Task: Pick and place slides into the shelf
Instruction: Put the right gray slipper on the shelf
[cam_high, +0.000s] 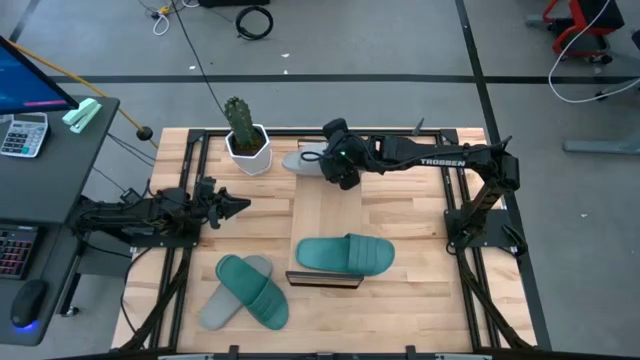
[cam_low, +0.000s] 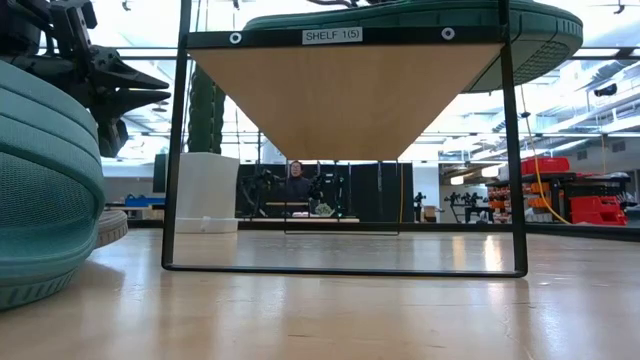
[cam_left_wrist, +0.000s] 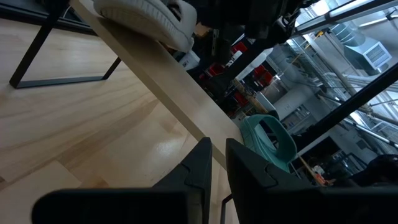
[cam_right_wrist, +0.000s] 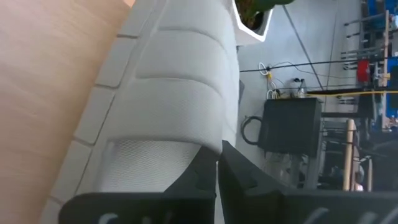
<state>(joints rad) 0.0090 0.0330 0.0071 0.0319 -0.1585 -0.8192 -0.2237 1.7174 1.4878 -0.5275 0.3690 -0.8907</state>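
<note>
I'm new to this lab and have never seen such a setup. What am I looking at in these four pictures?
Two robot arms work at a wooden table. One picture looks straight down, one looks level across the tabletop, and two come from cameras on the wrists. The right gripper is shut on a grey slide at the far end of the shelf, by a potted cactus. A teal slide already lies on the shelf. Another teal slide rests on a second grey one on the table. The left gripper waits, holding nothing.
</note>
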